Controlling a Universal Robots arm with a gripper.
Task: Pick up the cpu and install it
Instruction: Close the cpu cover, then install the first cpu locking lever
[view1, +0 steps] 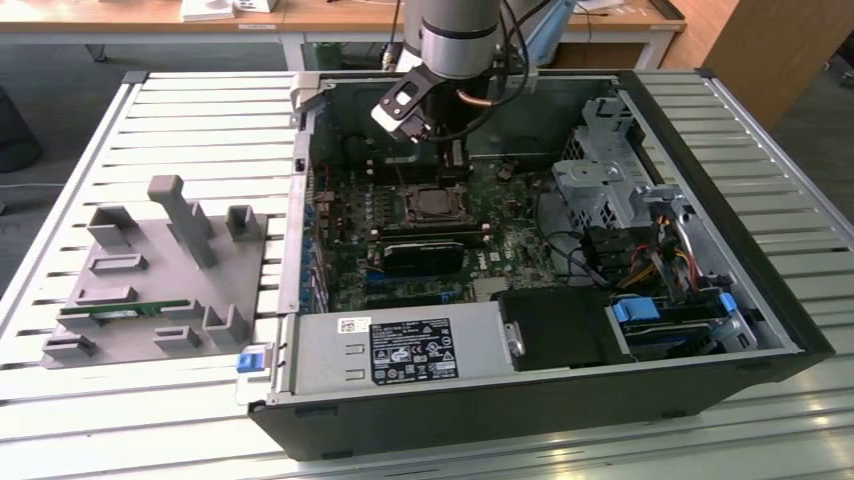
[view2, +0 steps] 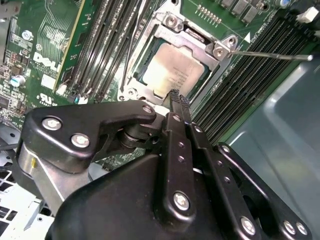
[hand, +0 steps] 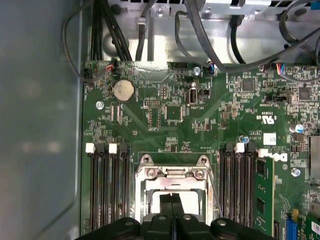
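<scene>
In the second wrist view the pincer (view2: 175, 98) is nearest the camera. Its two black fingers (view2: 181, 150) are pressed flat against each other and hold nothing. The first wrist view shows the same narrow state, the pincer (hand: 173, 198) having only a thin seam between its tips.

Just past those tips lies the cpu (view2: 172, 70), silver-grey top up. It sits flat inside the metal socket frame (view2: 192, 37) on the green motherboard (view2: 50, 45). The tips end at the cpu's near edge, over the frame's rim; I cannot tell whether they touch it. A thin lever rod (view2: 270, 55) sticks out from one corner of the frame. Rows of dark memory slots (view2: 100, 45) run along both sides of the socket.

Further out, the exterior view shows the pincer (view1: 453, 172) hanging inside the open computer case (view1: 747, 200), directly above the socket. The case lies on its side on a slatted tabletop (view1: 200, 120). Close beside it, toward the exterior view's left, stands a grey holder (view1: 147, 280).
</scene>
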